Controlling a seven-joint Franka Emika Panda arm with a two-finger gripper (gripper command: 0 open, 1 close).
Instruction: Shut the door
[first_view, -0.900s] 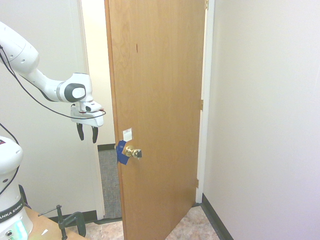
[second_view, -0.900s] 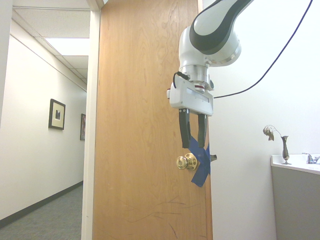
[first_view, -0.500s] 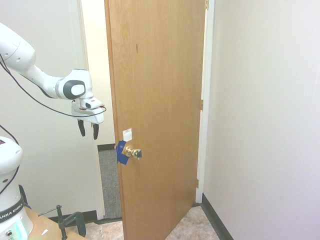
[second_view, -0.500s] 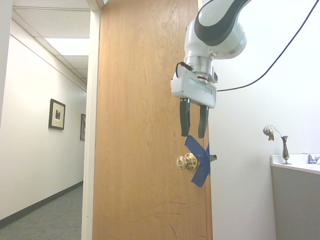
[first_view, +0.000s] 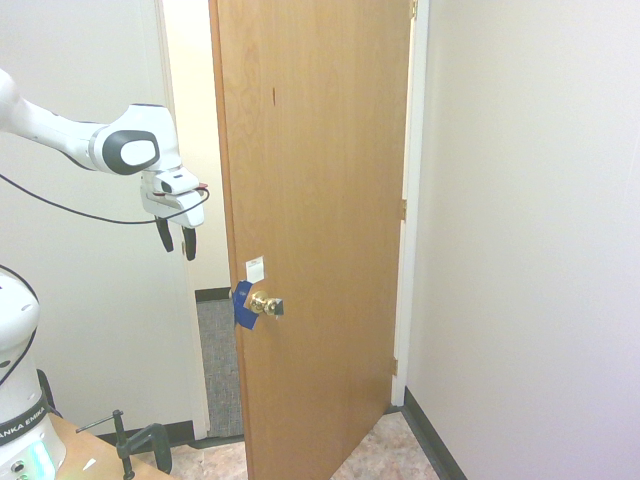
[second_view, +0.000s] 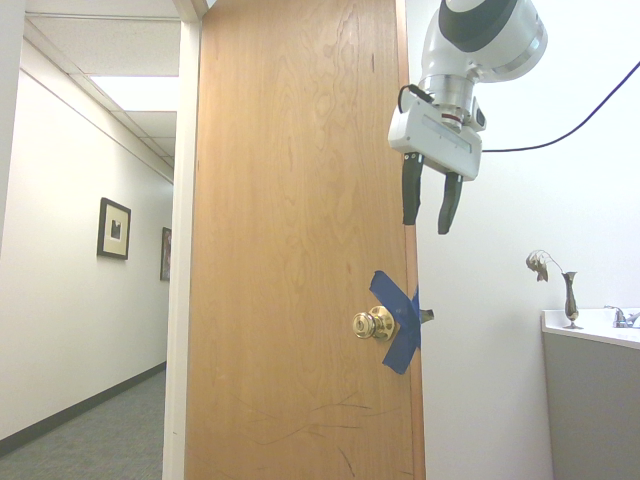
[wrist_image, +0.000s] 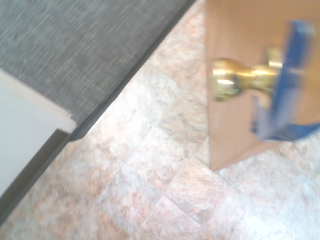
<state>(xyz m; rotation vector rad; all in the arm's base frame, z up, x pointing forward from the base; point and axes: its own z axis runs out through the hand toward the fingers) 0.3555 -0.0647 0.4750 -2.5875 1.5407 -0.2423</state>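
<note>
The tall orange-brown wooden door stands partly open, swung away from its frame. A brass knob sits at its latch edge with blue tape around the edge and a small white sticker above it. From the other side the door shows its knob and crossed blue tape. My gripper hangs open, fingers pointing down, left of the latch edge and above knob height, touching nothing. It also shows as the gripper beside the door's edge. The wrist view shows the knob and tape from above.
A white door frame and wall stand left of the opening. Grey hallway carpet lies beyond, tile floor on this side. A white wall is at the right. A counter with a small vase stands by the far wall.
My gripper has risen from knob height to well above the knob and shifted off the door's face toward its latch edge. It stays open. The door has not moved.
</note>
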